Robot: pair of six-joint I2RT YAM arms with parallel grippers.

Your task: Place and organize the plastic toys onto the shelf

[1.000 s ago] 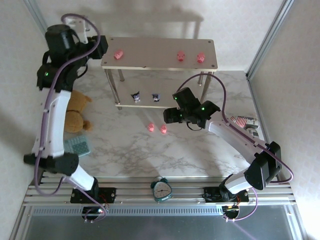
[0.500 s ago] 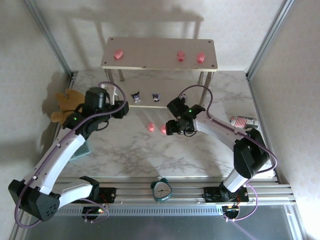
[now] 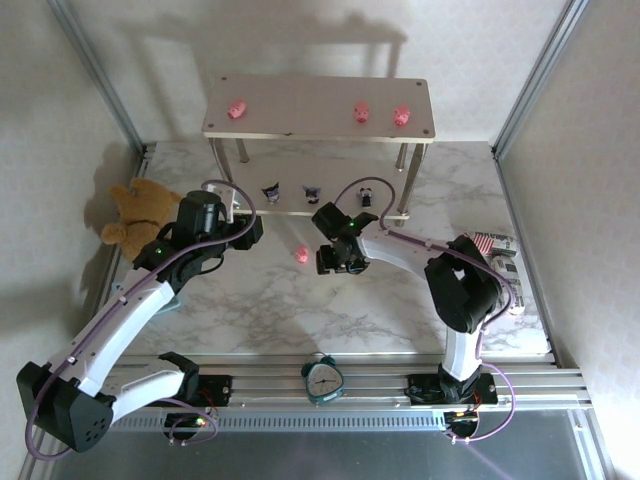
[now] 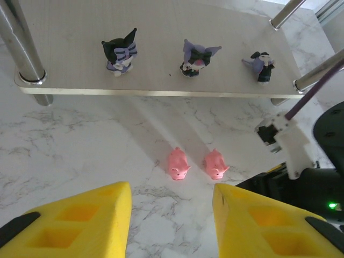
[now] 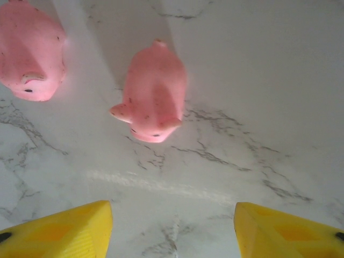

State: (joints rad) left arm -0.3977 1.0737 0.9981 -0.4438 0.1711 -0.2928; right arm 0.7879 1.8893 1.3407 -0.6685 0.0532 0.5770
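Jaws spread, the right gripper hangs above a small pink plastic pig at its twelve o'clock on the white marble table, seemingly to straddle it, while the left gripper, also agape, hovers at seven o'clock of the beige two-tier shelf.

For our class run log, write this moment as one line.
left gripper open | right gripper open above pink pig on table | shelf: three pigs top, three figurines lower
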